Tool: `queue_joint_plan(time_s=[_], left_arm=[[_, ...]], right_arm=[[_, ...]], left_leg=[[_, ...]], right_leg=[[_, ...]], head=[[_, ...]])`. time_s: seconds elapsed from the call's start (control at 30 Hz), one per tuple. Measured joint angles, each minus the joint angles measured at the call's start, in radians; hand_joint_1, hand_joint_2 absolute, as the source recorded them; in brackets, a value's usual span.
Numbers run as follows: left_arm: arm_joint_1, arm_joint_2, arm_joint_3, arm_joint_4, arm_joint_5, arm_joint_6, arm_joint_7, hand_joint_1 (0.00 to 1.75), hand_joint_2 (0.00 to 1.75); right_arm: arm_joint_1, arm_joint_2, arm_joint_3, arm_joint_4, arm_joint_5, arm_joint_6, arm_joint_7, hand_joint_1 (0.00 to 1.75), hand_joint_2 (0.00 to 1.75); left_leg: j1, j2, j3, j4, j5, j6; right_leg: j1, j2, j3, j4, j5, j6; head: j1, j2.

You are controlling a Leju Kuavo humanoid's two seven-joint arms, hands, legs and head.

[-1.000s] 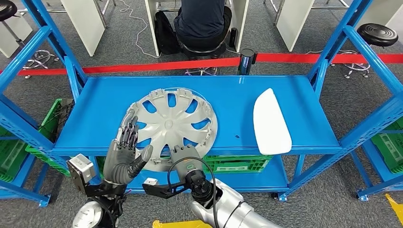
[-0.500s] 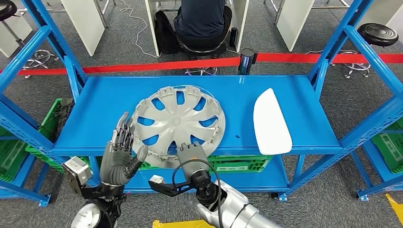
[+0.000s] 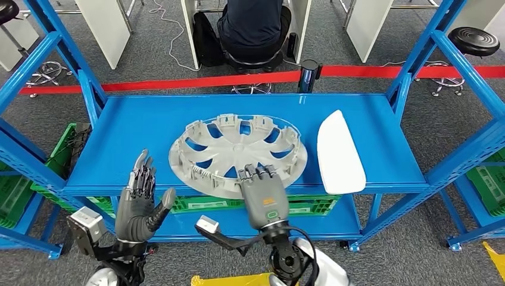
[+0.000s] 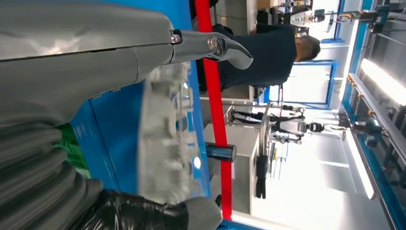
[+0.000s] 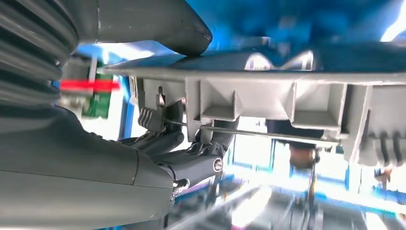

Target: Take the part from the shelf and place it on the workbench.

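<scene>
The head view looks from high on the robot, forward and down, onto the blue shelf (image 3: 149,128) and the grey floor behind it, with both arms entering from below. The left wrist view sits close behind the left robot hand (image 4: 95,52) and is turned on its side; it looks along the shelf surface toward the red barrier tape (image 4: 216,120) and a seated person (image 4: 268,55). The right wrist view sits very near the right robot hand (image 5: 158,143), looking at the rim of the grey wheel cover (image 5: 287,100) from its edge. All three views share this wheel cover (image 3: 238,156) and the shelf.
</scene>
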Motion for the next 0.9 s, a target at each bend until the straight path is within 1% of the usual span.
queue_joint_plan(time_s=[0.1, 0.2, 0.3, 0.37, 0.53, 0.63, 0.73, 0.83, 0.9], left_arm=[[0.005, 0.003, 0.002, -0.005, 0.006, 0.006, -0.003, 0.0, 1.75], [0.013, 0.008, 0.002, -0.011, 0.012, 0.015, -0.007, 0.0, 1.75], [0.024, 0.012, 0.003, -0.017, 0.015, 0.023, -0.011, 0.0, 1.75], [0.03, 0.016, 0.003, -0.023, 0.015, 0.028, -0.012, 0.0, 1.75], [0.037, 0.023, 0.004, -0.035, 0.016, 0.033, -0.014, 0.0, 1.75], [0.037, 0.024, 0.004, -0.037, 0.017, 0.033, -0.018, 0.0, 1.75], [0.038, 0.026, 0.004, -0.037, 0.022, 0.033, -0.025, 0.0, 1.75], [0.04, 0.028, 0.006, -0.037, 0.032, 0.032, -0.04, 0.0, 1.75], [0.046, 0.03, 0.01, -0.037, 0.036, 0.032, -0.05, 0.0, 1.75]], right_arm=[[0.004, -0.044, -0.003, -0.114, 0.048, 0.064, 0.005, 1.75, 1.75], [-0.02, -0.106, -0.003, -0.222, 0.058, 0.098, 0.052, 1.75, 1.75], [-0.069, -0.181, -0.004, -0.322, 0.059, 0.101, 0.104, 1.75, 1.75], [-0.103, -0.232, -0.008, -0.386, 0.061, 0.099, 0.124, 1.75, 1.75], [-0.171, -0.34, -0.015, -0.516, 0.064, 0.105, 0.136, 1.75, 1.75], [-0.198, -0.402, -0.032, -0.581, 0.064, 0.114, 0.12, 1.75, 1.75], [-0.202, -0.451, -0.069, -0.641, 0.063, 0.134, 0.067, 1.75, 1.75], [-0.195, -0.484, -0.132, -0.702, 0.024, 0.161, -0.007, 1.75, 1.75], [-0.194, -0.508, -0.192, -0.744, -0.028, 0.164, -0.021, 1.75, 1.75]], left_leg=[[0.0, 0.0, 0.0, 0.0, 0.0, 0.0], [0.0, 0.0, -0.001, 0.0, 0.0, 0.0], [-0.001, 0.0, -0.001, 0.0, 0.0, 0.0], [-0.001, 0.0, -0.001, 0.001, 0.0, 0.001], [-0.001, 0.0, -0.001, 0.001, 0.0, 0.001], [-0.001, 0.0, -0.001, 0.001, 0.0, 0.001], [-0.001, 0.0, -0.002, 0.001, 0.0, 0.001], [-0.001, 0.0, -0.002, 0.001, 0.0, 0.001], [-0.001, 0.0, -0.002, 0.001, 0.0, 0.0]], right_leg=[[0.0, 0.0, 0.0, 0.0, 0.0, 0.0], [0.0, 0.0, 0.0, 0.0, 0.0, 0.0], [-0.001, 0.0, -0.001, 0.0, 0.001, 0.001], [-0.001, 0.0, -0.001, 0.0, 0.001, 0.001], [-0.001, 0.0, -0.001, 0.0, 0.001, 0.001], [-0.001, 0.0, -0.001, 0.0, 0.001, 0.001], [-0.001, 0.0, -0.002, 0.0, 0.001, 0.001], [-0.001, 0.0, -0.002, 0.0, 0.001, 0.001], [-0.001, 0.0, -0.002, 0.0, 0.001, 0.001]], head=[[0.0, 0.0], [0.0, 0.0], [0.0, 0.0], [0.001, 0.0], [0.002, 0.0], [0.002, 0.0], [0.002, 0.0], [0.001, 0.0], [0.001, 0.0]])
